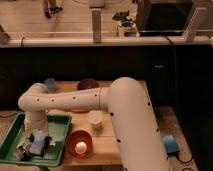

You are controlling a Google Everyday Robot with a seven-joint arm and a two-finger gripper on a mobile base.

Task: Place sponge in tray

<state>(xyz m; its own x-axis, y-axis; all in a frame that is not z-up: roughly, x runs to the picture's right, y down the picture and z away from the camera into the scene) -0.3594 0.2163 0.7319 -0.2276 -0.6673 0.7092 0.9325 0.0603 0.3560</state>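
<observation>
The green tray (59, 131) sits at the table's front left corner. The sponge (38, 146), a small blue block, is inside the tray near its left front part. My gripper (34, 140) is down in the tray, right at the sponge, with the white arm (75, 100) bending over from the right. The gripper hides part of the sponge. I cannot tell whether the sponge rests on the tray floor or is held just above it.
A red-orange bowl (80, 142) with a small white object stands right beside the tray. A white cup (95, 120), a dark bowl (89, 84) and a blue cup (50, 84) stand on the wooden table. A bright-blue object (170, 144) lies lower right.
</observation>
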